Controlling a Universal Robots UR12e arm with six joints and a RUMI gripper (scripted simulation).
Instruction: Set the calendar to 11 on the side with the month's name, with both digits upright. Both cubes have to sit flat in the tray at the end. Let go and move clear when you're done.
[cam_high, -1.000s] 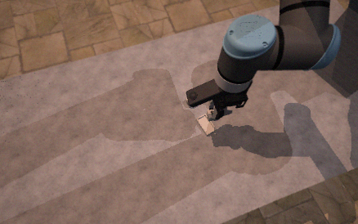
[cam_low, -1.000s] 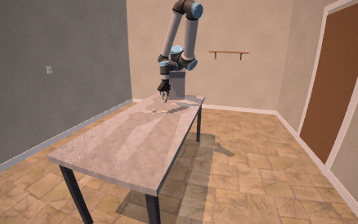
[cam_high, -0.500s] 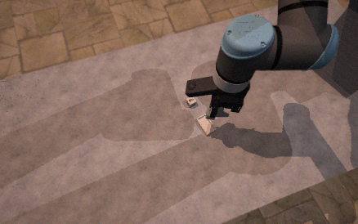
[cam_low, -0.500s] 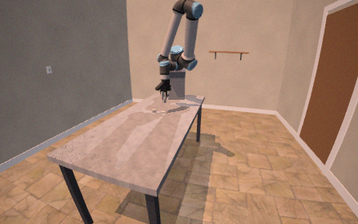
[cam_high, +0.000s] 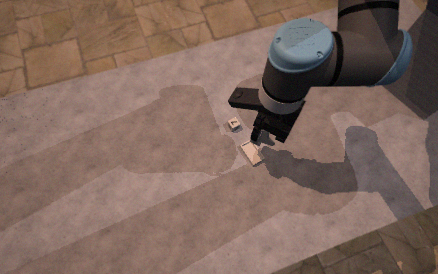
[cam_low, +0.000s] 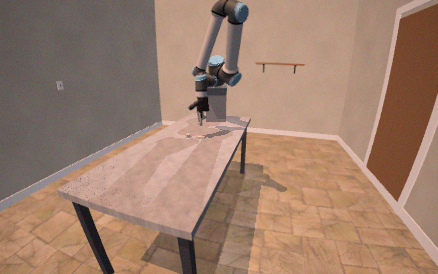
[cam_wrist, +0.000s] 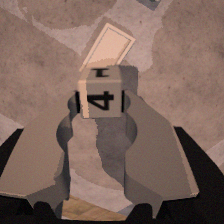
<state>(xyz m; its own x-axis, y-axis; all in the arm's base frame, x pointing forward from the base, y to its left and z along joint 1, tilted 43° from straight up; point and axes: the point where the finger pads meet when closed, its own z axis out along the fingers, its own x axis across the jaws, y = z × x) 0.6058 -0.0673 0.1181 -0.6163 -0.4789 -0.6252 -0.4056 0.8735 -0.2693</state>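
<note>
One cube, showing a 4, is clamped in the gripper above the table, with the tray at 12 o'clock, probably so it can be turned to a 1.

We see a long table with a mottled grey stone top on dark legs, standing on a floor of tan stone tiles. Behind it we find a grey wall bearing a small white plate, and a beige wall with a wooden shelf. At right stands a brown door in white trim.
</note>
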